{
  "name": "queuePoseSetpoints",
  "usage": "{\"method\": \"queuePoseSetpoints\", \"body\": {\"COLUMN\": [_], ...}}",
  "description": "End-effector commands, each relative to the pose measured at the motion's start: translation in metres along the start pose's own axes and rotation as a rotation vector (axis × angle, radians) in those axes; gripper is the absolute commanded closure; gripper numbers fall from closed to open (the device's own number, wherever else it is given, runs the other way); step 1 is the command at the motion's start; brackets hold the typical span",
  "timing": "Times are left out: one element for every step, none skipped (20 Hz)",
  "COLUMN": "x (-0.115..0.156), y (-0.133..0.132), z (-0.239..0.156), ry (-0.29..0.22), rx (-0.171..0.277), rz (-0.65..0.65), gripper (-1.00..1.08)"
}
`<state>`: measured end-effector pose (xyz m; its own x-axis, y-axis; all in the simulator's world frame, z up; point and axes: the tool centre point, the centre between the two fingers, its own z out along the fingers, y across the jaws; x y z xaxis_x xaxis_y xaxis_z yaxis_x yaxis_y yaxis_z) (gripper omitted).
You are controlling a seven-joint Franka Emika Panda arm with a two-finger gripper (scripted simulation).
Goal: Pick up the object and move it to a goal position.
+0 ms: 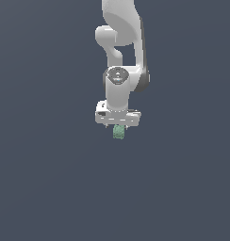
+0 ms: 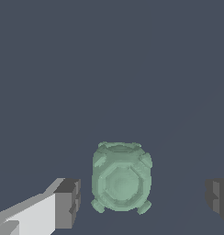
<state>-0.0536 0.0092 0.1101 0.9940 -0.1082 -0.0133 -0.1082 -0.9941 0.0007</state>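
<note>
My gripper (image 2: 142, 202) hangs straight down from the white arm (image 1: 120, 56) over a plain dark grey-blue floor (image 1: 51, 188); in the wrist view my jaws stand spread wide, one dark pad (image 2: 68, 203) close beside the object and the other off at the far edge of the picture, with clear gaps on both sides; neither pad touches it; the object (image 2: 121, 178) lies between them, a pale mint-green lumpy thing with an octagonal face and small knobs at its corners, narrower than the span of my jaws; in the exterior view the object (image 1: 119, 132) shows just under my white hand body, partly hidden by it.
</note>
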Motion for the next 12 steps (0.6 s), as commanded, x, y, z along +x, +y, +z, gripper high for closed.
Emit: {"method": "queuePoseSetpoints", "body": {"x": [-0.008,-0.011,-0.013,-0.015,-0.017,-0.018,-0.019,-0.02,-0.021,-0.021,-0.02,-0.02], "y": [-0.004,-0.005,-0.007,-0.007,-0.008,-0.009,-0.009,-0.01,-0.01,-0.01,-0.01,-0.01], "z": [0.009,0.011,0.014,0.016,0.017,0.019,0.02,0.02,0.021,0.021,0.02,0.021], "ry": [0.006,0.007,0.009,0.01,0.011,0.012,0.012,0.013,0.013,0.013,0.012,0.012], "rx": [0.0,0.0,0.0,0.001,0.001,0.001,0.001,0.001,0.001,0.001,0.001,0.001], "rz": [0.012,0.016,0.019,0.022,0.024,0.026,0.028,0.029,0.03,0.03,0.028,0.028], "gripper": [-0.92,-0.92,-0.92,-0.92,-0.92,-0.92,-0.92,-0.92,-0.92,-0.92,-0.92,-0.92]}}
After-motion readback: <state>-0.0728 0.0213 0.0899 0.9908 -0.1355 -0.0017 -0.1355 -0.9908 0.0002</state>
